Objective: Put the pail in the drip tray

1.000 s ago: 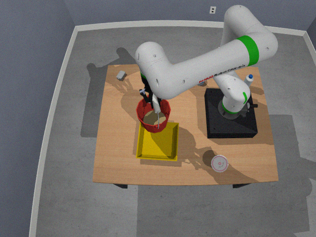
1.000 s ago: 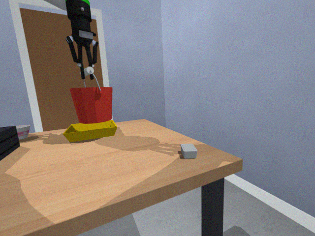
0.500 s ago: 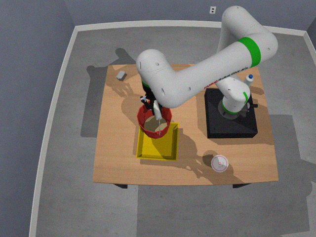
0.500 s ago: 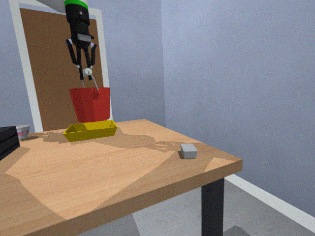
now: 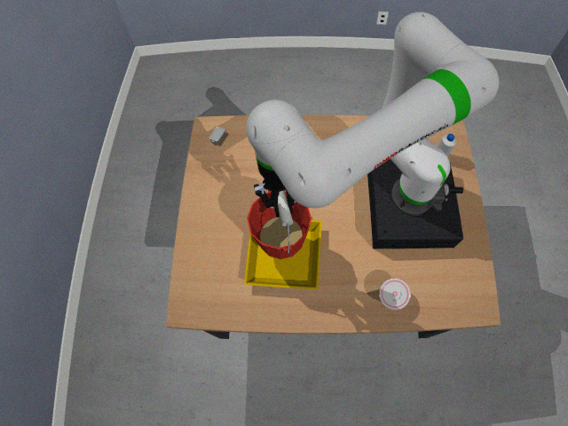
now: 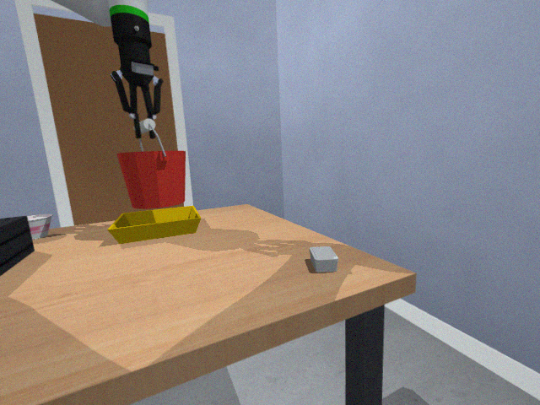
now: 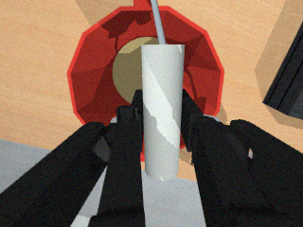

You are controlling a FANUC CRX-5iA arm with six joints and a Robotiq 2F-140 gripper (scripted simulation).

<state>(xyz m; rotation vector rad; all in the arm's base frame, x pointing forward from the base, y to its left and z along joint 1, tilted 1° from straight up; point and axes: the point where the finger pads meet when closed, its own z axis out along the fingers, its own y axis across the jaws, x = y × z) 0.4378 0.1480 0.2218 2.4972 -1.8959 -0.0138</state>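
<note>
A red pail [image 5: 280,229] [image 6: 152,178] [image 7: 95,95] hangs upright from its wire bail. My gripper [image 5: 275,194] [image 6: 146,124] [image 7: 160,102] is shut on the white cylindrical grip of the pail's handle [image 5: 283,207] [image 6: 148,124] [image 7: 162,109]. The pail hangs in the air over the far end of the yellow drip tray [image 5: 264,270] [image 6: 152,226]. In the exterior view its base is clearly above the tray's rim. The wrist view looks straight down into the pail.
A small grey block [image 5: 217,134] [image 6: 323,258] lies near the table's corner. A white and pink cup [image 5: 394,293] [image 6: 39,223] stands on the table. The black robot base [image 5: 414,220] [image 6: 13,244] [image 7: 289,90] is beside the tray. A white bottle [image 5: 447,143] stands behind the base.
</note>
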